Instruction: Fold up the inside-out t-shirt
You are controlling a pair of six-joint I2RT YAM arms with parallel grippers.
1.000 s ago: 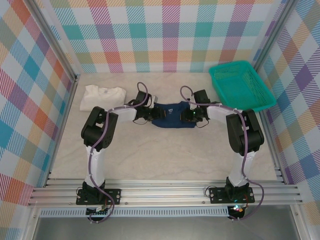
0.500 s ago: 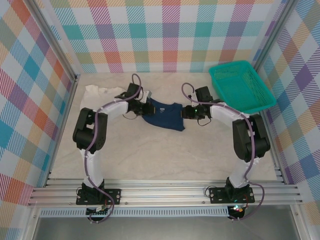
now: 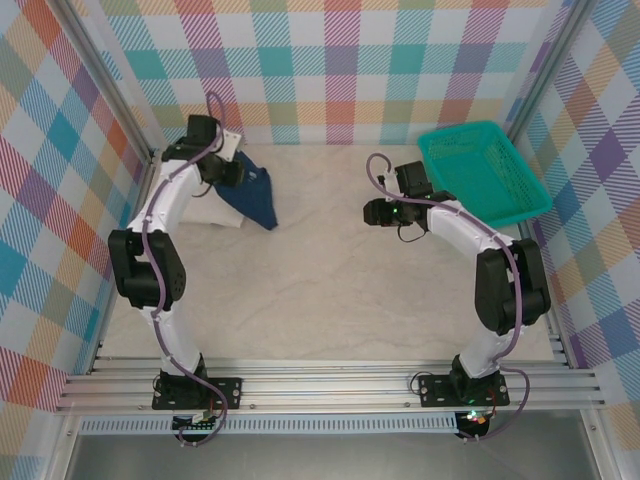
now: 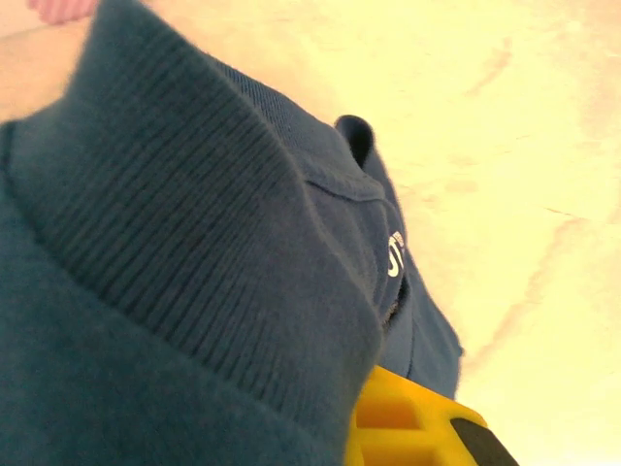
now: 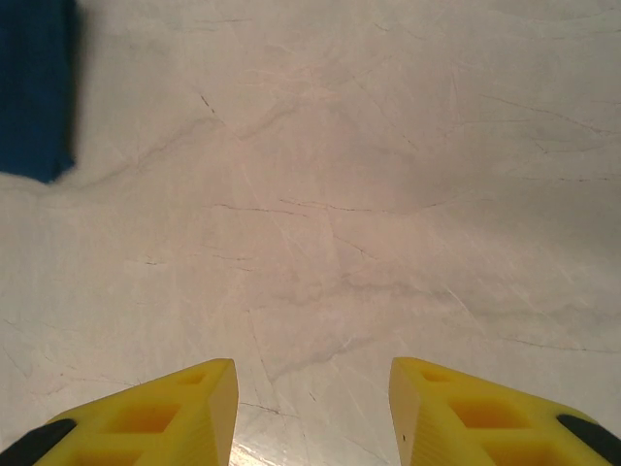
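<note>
Navy t-shirt bundled at ten o'clock, clamped in left gripper. Empty right gripper: fingers apart. Remaining, probably: set-down, release.

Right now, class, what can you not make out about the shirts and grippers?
Top view: how the left gripper grips; arm and navy t-shirt cover it.
Top view: the white shirt, mostly under the t-shirt.
Left wrist: the white print, too small to read.
</note>
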